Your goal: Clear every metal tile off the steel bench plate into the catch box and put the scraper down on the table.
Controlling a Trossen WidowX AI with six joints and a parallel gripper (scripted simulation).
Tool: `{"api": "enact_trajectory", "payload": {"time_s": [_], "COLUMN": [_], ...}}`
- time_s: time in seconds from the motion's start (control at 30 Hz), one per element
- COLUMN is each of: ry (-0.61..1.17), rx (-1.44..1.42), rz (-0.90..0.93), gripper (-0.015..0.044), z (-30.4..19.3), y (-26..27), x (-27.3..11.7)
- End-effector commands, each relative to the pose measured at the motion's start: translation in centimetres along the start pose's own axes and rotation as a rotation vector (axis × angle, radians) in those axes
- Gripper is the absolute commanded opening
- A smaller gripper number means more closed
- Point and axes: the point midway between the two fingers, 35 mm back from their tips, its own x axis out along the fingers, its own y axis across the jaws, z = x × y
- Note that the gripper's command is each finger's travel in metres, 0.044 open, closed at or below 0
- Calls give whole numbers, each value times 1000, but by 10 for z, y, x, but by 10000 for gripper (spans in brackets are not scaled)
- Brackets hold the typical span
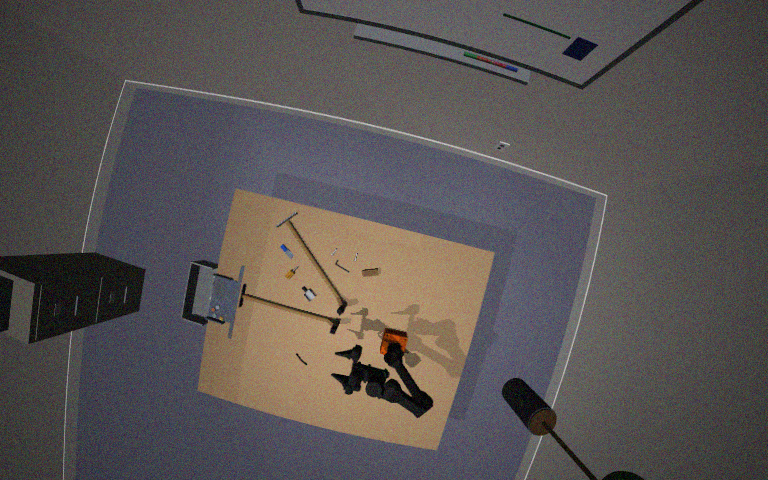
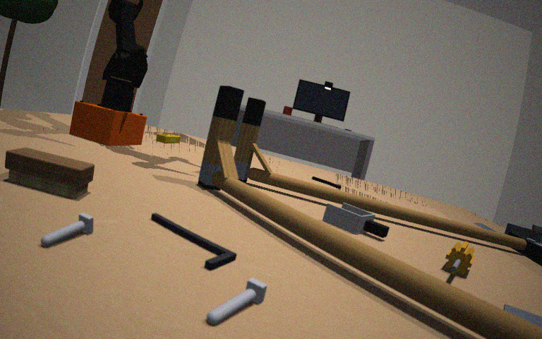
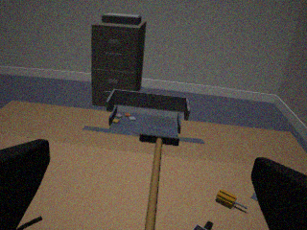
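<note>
The steel bench plate (image 1: 227, 294) (image 3: 155, 128) is at the table's far edge, with the catch box (image 1: 198, 289) (image 3: 153, 101) behind it. Several small tiles (image 1: 212, 310) (image 3: 127, 115) lie on the plate's left part in the wrist view. A long scraper (image 1: 288, 306) (image 2: 380, 206) (image 3: 154, 182) lies with its wide black head at the plate's near edge. Its upright grip post (image 1: 335, 325) (image 2: 254, 114) has a black top. My gripper (image 1: 334, 364) (image 3: 151, 154) is open and empty, raised above the table beside the post; it is out of view in the exterior view.
A second long-handled tool (image 1: 317, 263) (image 2: 287, 223) with a wide, thin head lies beside the scraper. A dustpan (image 1: 308, 293) (image 2: 346, 218), yellow screwdriver (image 1: 291, 273) (image 2: 459, 256) (image 3: 226, 197), wooden brush (image 1: 370, 272) (image 2: 47, 169), hex key (image 1: 342, 266) (image 2: 188, 235) and bolts lie around them.
</note>
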Motion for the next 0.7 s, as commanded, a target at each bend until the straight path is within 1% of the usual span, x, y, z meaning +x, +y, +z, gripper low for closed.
{"api": "enact_trajectory", "payload": {"time_s": [0.0, 0.4, 0.67], "ry": [-4, -2, 70], "rx": [1, 1, 18], "rz": [-3, -3, 7], "gripper": [440, 440, 440], "z": [1, 1, -21], "y": [0, 0, -4], "x": [0, 0, 18]}}
